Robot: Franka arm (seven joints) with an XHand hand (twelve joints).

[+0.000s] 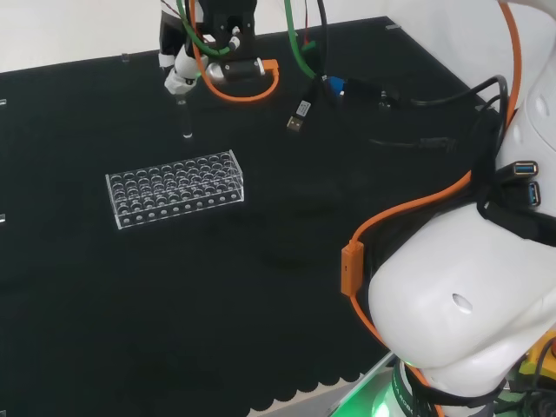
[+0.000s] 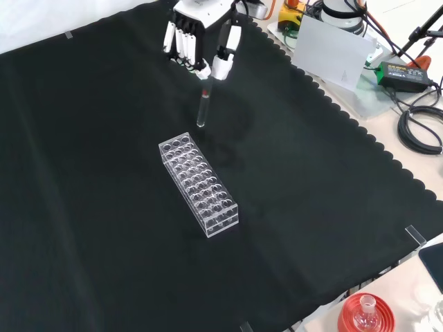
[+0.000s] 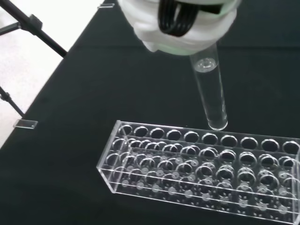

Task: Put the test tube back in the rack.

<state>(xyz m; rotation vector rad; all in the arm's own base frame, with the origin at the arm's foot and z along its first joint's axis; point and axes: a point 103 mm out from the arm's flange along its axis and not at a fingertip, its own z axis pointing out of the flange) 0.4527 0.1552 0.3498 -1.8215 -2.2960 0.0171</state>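
- Black cloth covers the tabletop, and we see it bare around the work, so we may approach the rack from any side without obstacle.
- Clear plastic rack lies flat on the cloth with all visible holes empty; we judge that any hole in the nearest row is a good target.
- Our robot hand hangs above and beyond the rack's far end in the front view, pinching the top of the tube between thumb and fingers.
- Glass test tube hangs almost upright, its round bottom above the cloth and just outside the rack, not yet over a hole.
- We should first bring the tube over one hole, keep it vertical, lower slowly, and release only when the bottom sits inside.
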